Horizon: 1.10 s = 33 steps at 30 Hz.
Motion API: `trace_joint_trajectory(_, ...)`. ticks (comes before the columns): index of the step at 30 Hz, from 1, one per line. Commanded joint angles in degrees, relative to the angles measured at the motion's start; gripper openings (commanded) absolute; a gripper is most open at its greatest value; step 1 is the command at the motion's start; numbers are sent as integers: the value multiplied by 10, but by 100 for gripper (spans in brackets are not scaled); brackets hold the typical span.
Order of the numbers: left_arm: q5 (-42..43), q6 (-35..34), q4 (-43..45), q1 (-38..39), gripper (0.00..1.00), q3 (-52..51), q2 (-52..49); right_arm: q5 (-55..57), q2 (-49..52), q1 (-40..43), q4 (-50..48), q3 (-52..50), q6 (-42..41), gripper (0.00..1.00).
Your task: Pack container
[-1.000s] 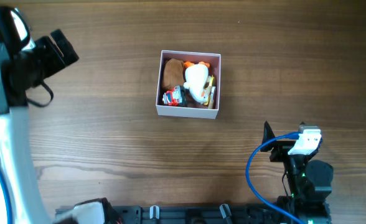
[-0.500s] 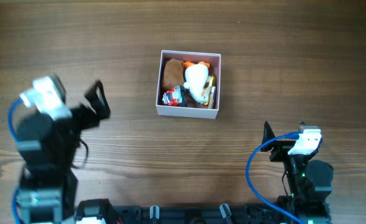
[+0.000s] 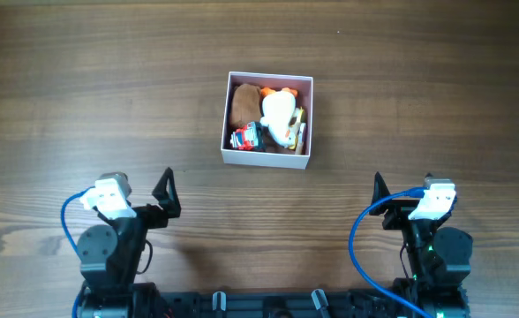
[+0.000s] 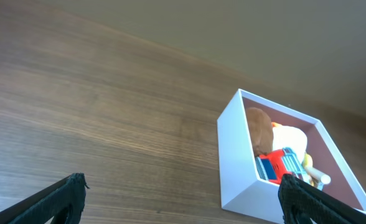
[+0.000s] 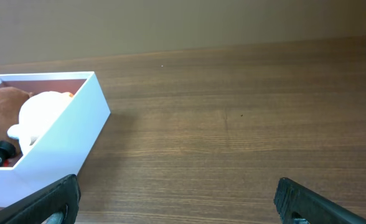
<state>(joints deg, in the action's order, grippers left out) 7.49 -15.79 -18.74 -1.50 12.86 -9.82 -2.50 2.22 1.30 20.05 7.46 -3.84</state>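
Low in the overhead frame, the left gripper (image 4: 182, 190) at lower left and the right gripper (image 5: 177, 190) at lower right each have jaws spread wide over bare wooden table (image 3: 418, 79). Farther up, just above centre, stands the container (image 3: 266, 158). It holds a brown plush (image 3: 240, 104), a white plush (image 3: 279, 113), a small red toy (image 3: 244, 137) and yellow pieces (image 3: 298, 117) against its right wall.

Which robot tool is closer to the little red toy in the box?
Left. The left tool is on the near left of the red toy, which lies in the container's near-left corner. The right tool is on the near right, farther away.
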Motion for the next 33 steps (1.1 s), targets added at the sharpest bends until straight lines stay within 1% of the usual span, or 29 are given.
trace_joint_trajectory(1,13,-2,20,15,100,-44,39,8,-9,2,-3,-4,-8,100)
trace_joint_trajectory(6,12,-1,30,25,100,-79,80,8,-9,2,-3,-4,-8,100)
trace_joint_trajectory(10,13,-1,36,25,100,-80,97,8,-9,2,-3,-4,-8,100)
trace_joint_trajectory(33,12,-1,35,25,100,-80,97,8,-9,2,-3,-4,-8,100)
